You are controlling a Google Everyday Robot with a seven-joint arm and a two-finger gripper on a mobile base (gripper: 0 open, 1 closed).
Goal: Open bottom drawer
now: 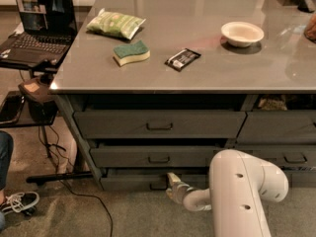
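The gripper [172, 181] is low near the floor, right at the handle [157, 186] of the bottom drawer [128, 182]. Whether it grips the handle or only touches it, I cannot tell. This drawer is the lowest of the left stack under the counter [197, 78]. The white arm [242, 191] reaches in from the right.

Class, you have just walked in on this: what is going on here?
A white robot arm reaches low, its pincer at the centre of the bottom drawer. That drawer looks barely open, if at all. A sponge and a bowl lie on the countertop above.
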